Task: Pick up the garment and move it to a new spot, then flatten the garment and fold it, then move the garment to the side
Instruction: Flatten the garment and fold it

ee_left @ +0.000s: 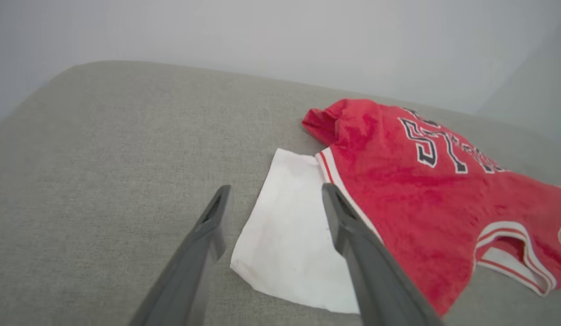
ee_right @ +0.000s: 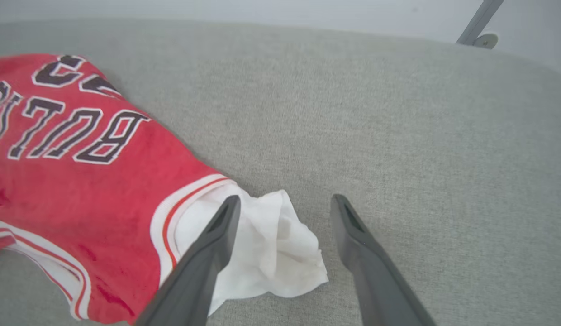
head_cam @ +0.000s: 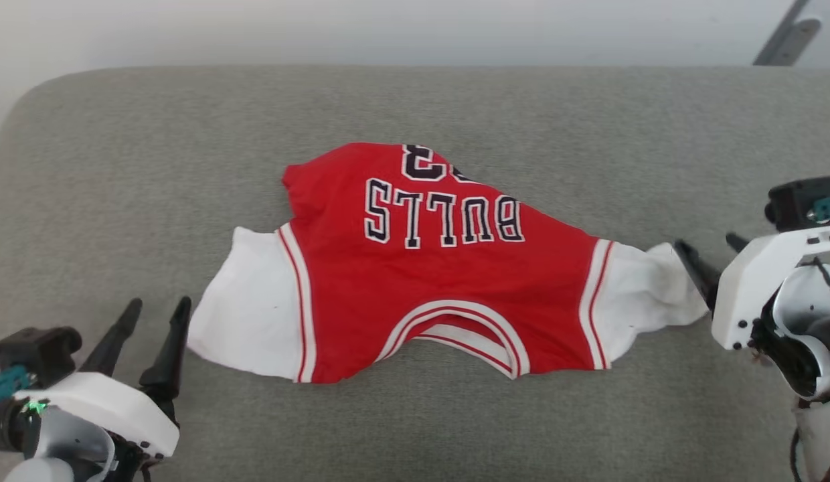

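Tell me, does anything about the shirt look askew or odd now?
The garment is not flat: its far edge is bunched, hiding part of the "23", and the white sleeve beside the right gripper is crumpled. The other sleeve lies smooth.

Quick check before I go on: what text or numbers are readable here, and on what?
"BULLS": black white-outlined letters on the red soft-fabric jersey with white sleeves, upside down in the head view.
"23": same jersey, beyond the letters; partly cut off at the fabric's far edge.
No other text is readable.
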You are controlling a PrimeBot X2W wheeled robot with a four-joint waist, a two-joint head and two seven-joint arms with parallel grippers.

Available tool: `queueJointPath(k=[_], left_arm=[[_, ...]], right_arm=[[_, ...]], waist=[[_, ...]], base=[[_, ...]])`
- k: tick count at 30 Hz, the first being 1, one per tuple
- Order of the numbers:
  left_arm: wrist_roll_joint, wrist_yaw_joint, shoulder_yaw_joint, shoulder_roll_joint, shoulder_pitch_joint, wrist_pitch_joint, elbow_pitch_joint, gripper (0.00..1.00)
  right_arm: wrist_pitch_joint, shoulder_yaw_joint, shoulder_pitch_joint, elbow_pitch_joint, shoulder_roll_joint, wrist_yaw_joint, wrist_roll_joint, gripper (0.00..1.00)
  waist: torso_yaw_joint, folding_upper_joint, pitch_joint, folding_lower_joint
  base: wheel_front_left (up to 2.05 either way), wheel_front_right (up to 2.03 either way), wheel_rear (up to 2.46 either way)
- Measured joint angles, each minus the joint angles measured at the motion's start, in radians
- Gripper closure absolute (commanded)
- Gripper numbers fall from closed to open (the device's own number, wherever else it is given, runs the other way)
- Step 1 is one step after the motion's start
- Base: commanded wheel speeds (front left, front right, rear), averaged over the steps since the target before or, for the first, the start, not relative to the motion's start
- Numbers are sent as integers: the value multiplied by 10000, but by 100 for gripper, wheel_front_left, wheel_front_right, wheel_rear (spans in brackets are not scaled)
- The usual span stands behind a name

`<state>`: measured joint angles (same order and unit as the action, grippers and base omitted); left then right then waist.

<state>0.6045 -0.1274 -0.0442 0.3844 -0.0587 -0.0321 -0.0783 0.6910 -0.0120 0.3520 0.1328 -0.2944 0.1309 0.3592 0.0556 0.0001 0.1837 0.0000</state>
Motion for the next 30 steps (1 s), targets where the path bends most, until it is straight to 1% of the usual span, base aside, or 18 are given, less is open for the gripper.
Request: queueJointPath(k=[4,6,8,13,15,16,17,18,19,20,21,22,23,24,25,29,30], left_arm=[[272,0,-251,527,-142,-1492,-309,0],[420,48,-253,713,-296,-2056,-405,0],[531,79,-336,934,-412,-2675,-523,0],[696,520,-433,1352,-627,-4226,-920,0],[642,644,-460,1576,-757,-4571,-976,0],[665,872,-474,1722,-922,-5124,-1120,0],[648,980,-512,1814,-946,-5427,-1187,0],[660,1097,-533,1870,-992,-5747,-1277,0],[660,1097,-533,1870,-992,-5747,-1277,0],[734,1237,-558,1973,-1139,-6274,-1338,0],[734,1237,-558,1973,-1139,-6274,-1338,0],[892,1369,-662,2031,-1338,-6982,-1373,0],[892,1369,-662,2031,-1338,-6982,-1373,0],[936,1528,-732,2079,-1530,-7501,-1371,0],[1035,1597,-752,2031,-1645,-7722,-1381,0],[1081,1814,-988,2061,-2044,-8472,-1486,0],[1085,1732,-1206,2132,-2223,-8907,-1484,100]], right_arm=[[-920,-171,-137,-913,416,0,-144,0],[-1423,-326,-150,-1218,704,-2,-194,0],[-2023,-276,-188,-1574,903,-2,-274,0],[-3591,-431,-372,-2167,1565,-2,-635,0],[-4130,-433,-452,-2282,1808,-2,-775,0],[-4579,-374,-576,-2362,1971,-2,-888,0],[-4777,-385,-635,-2395,2036,-2,-907,0],[-4945,-408,-690,-2429,2094,-2,-905,0],[-4945,-408,-690,-2429,2094,-2,-905,0],[-5156,-313,-821,-2476,2219,-2,-842,0],[-5156,-313,-821,-2476,2219,-2,-842,0],[-5237,-211,-965,-2502,2286,0,-780,0],[-5237,-211,-965,-2502,2286,0,-780,0],[-5283,-174,-1069,-2529,2299,-2,-782,0],[-5302,-182,-1116,-2535,2311,-2,-780,0],[-4916,-186,-1297,-2406,2347,-2,-725,0],[-4466,-167,-1354,-2203,2341,-2,-775,0]], waist=[[-391,0,90,1],[-588,0,153,0],[-785,0,224,0],[-1227,0,430,0],[-1383,-1,524,0],[-1526,0,619,0],[-1584,0,670,0],[-1633,0,721,0],[-1633,0,721,0],[-1724,0,814,0],[-1724,0,814,0],[-1801,0,899,0],[-1801,0,899,0],[-1841,0,979,0],[-1848,0,1010,0],[-1855,0,1129,0],[-1850,0,1177,0]], base=[[0,0,0],[0,0,0],[0,0,0],[0,0,0],[0,0,0],[0,0,0],[0,0,0],[0,0,0],[0,0,0],[0,0,0],[0,0,0],[0,0,0],[0,0,0],[0,0,0],[0,0,0],[0,0,0],[0,0,0]])
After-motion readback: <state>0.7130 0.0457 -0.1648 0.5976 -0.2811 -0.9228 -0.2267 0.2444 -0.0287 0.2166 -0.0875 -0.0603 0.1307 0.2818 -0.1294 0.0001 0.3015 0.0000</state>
